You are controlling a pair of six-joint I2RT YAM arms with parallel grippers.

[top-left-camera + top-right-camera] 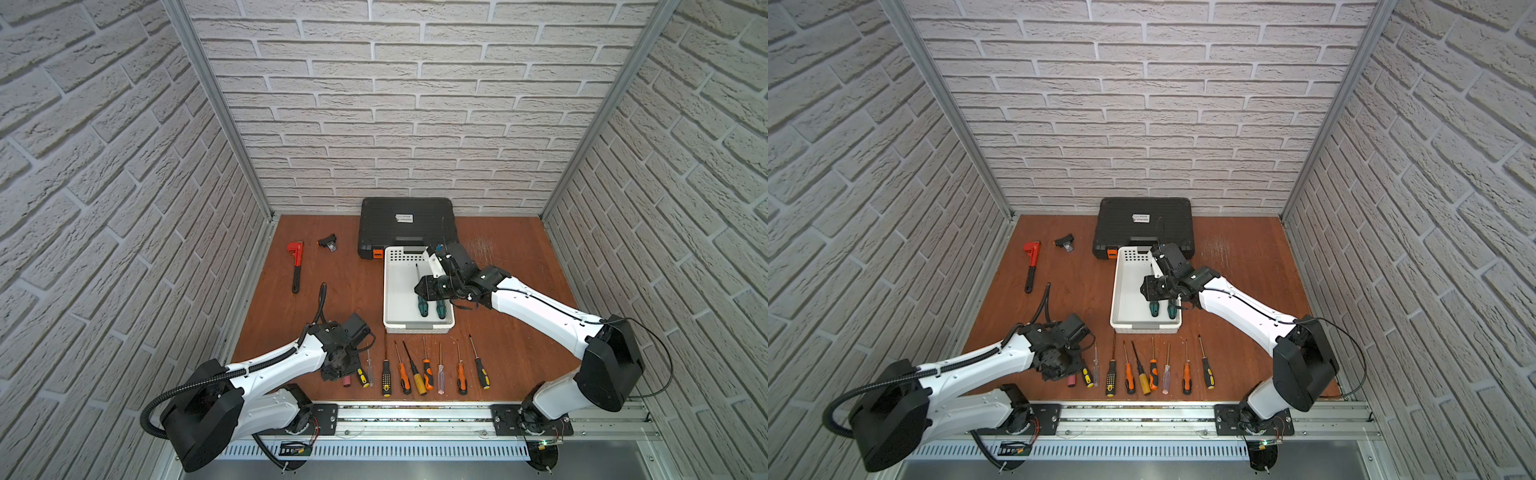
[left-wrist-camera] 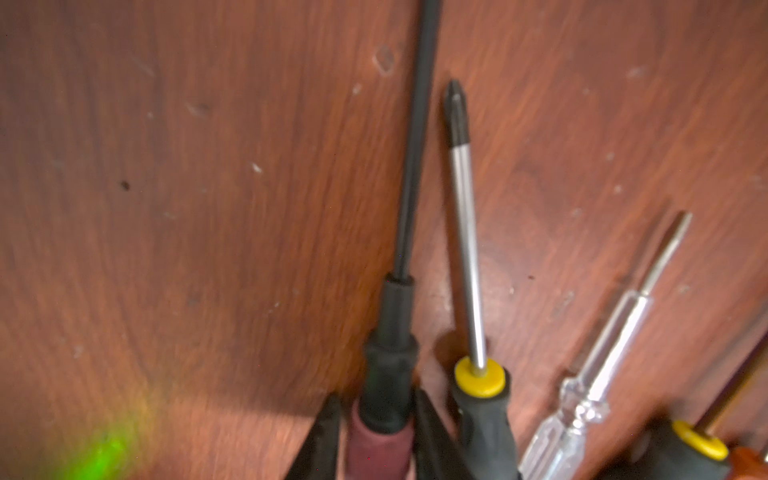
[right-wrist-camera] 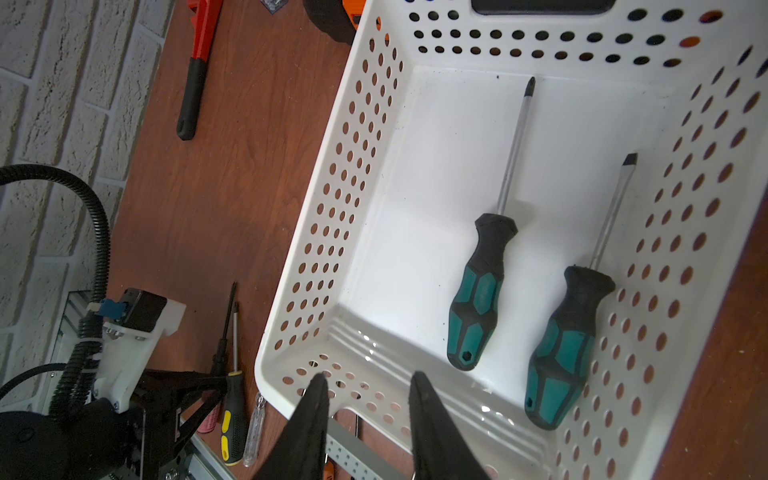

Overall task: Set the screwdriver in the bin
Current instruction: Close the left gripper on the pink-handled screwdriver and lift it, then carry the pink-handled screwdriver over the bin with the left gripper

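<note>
Maroon rubber handle, round black shaft: the screwdriver (image 2: 384,436) lies on scuffed wood (image 2: 208,208), off the near left corner of the bin (image 1: 387,291).
The left gripper (image 2: 376,399) pinches that handle between tapered black jaws. The right gripper (image 3: 369,376) hangs over the perforated white bin's near end, jaws apart and empty; two teal-gripped screwdrivers (image 3: 478,291) lie inside.

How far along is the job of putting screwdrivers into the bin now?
Done: two green-handled screwdrivers lie in the bin. In hand: the left gripper is closed on the maroon-handled screwdriver, not yet lifted off the table; the right gripper hangs open and empty over the bin. Left: carry that one over, and the row of other screwdrivers beside it waits.
</note>
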